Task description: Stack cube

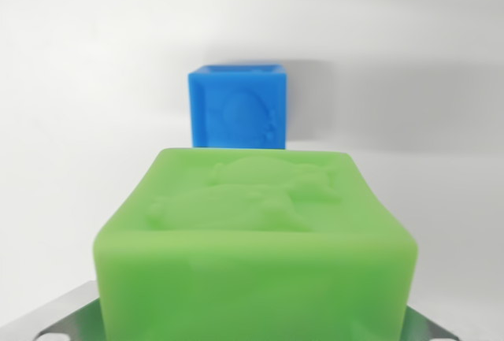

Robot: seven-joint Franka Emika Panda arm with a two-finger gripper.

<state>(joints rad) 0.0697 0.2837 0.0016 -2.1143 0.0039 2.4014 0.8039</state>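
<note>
Filling the lower half of the wrist view, a green cube point(256, 254) sits close to the camera, its top face showing a raised, rounded relief and its front face running down out of the picture's bottom edge. Its bottom corners overlap two pieces of grey metal point(67, 317), one at the wrist view's left and one at the wrist view's right, which seem to be parts of the hand; the hand is clamped on the green cube. Beyond the green cube, farther from the camera and roughly centred, a blue cube point(236, 105) stands upright on the white tabletop point(87, 120), with a faint moulded figure on its near face. The green cube's far top edge hides the blue cube's base, so whether the two touch cannot be told. A soft grey shadow lies on the tabletop just right of the blue cube.
</note>
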